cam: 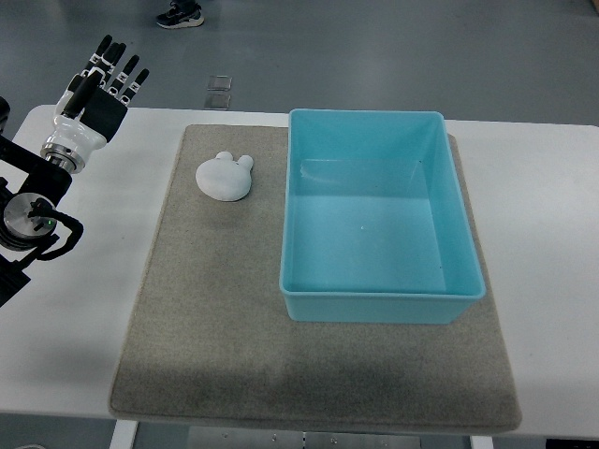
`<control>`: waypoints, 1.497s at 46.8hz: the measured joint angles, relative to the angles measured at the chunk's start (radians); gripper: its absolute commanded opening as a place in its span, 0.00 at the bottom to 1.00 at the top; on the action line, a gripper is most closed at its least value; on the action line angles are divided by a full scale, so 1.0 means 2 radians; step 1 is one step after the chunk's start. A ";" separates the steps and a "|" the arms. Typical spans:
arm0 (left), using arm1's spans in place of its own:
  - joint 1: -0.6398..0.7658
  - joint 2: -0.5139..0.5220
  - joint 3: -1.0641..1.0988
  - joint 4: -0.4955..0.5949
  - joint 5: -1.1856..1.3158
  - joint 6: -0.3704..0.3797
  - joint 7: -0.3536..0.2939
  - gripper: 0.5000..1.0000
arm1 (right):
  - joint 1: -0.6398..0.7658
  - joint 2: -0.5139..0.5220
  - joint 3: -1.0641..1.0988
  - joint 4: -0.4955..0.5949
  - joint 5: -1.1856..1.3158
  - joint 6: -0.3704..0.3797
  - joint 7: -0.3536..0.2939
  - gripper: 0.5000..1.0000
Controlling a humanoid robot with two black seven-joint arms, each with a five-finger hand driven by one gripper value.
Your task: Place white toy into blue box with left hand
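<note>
The white toy (pixel 226 176) is lying on the grey mat (pixel 215 318) that is covering most of the table (pixel 552 309), toward the table's far edge and left of the middle, with its two small ear-like bumps pointing toward that edge. It is sitting just beside the box's left wall, apart from it, with a narrow strip of mat showing between them. The blue box is standing upright and open on the right half of the mat, its far rim reaching close to the mat's far edge. The left hand (pixel 98 89) is hovering over the far left corner of the table, its arm coming in from the left edge, and its black fingers (pixel 119 67) are stretching out straight and slightly spread, holding nothing and pointing past the table's far edge. The hand is staying well apart from the toy, with bare table and mat lying between them. On the floor beyond the far edge a dark shoe (pixel 180 14) is showing.
</note>
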 measured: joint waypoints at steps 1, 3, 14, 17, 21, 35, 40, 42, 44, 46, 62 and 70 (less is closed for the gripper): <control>-0.001 0.000 0.003 0.000 0.008 0.001 0.000 1.00 | 0.000 0.000 0.000 0.000 0.000 0.000 0.000 0.87; -0.004 0.000 0.010 -0.001 0.040 0.004 0.000 0.99 | 0.000 0.000 0.000 0.000 0.000 0.000 0.000 0.87; -0.002 0.003 0.015 -0.008 0.304 0.036 -0.007 0.97 | 0.000 0.000 0.000 0.000 0.000 -0.001 0.000 0.87; -0.003 0.005 0.015 -0.008 0.365 0.038 -0.016 0.97 | 0.000 0.000 0.000 0.000 0.000 0.000 0.000 0.87; -0.004 0.008 0.016 -0.008 0.437 0.039 -0.021 0.97 | 0.000 0.000 0.000 0.000 0.000 0.000 0.000 0.87; -0.012 0.068 0.016 -0.059 0.632 0.039 -0.027 0.97 | 0.000 0.000 0.000 0.000 0.000 0.000 0.000 0.87; -0.018 0.087 0.015 -0.084 0.677 0.039 -0.029 0.96 | 0.000 0.000 0.000 0.000 0.000 0.000 0.000 0.87; -0.020 0.090 0.014 -0.090 0.698 0.043 -0.029 0.96 | 0.000 0.000 0.000 0.000 0.000 0.000 0.000 0.87; -0.021 0.092 0.013 -0.096 0.724 0.049 -0.029 0.96 | 0.000 0.000 0.000 0.000 0.000 0.000 0.000 0.87; -0.022 0.093 0.013 -0.100 0.749 0.057 -0.029 0.96 | 0.000 0.000 0.000 0.000 0.000 0.000 0.000 0.87; -0.028 0.088 0.016 -0.101 0.884 0.082 -0.029 0.94 | 0.000 0.000 0.000 0.000 0.000 0.000 0.000 0.87; -0.031 0.080 0.018 -0.101 0.908 0.084 -0.027 0.89 | 0.000 0.000 0.000 0.000 0.000 0.000 0.000 0.87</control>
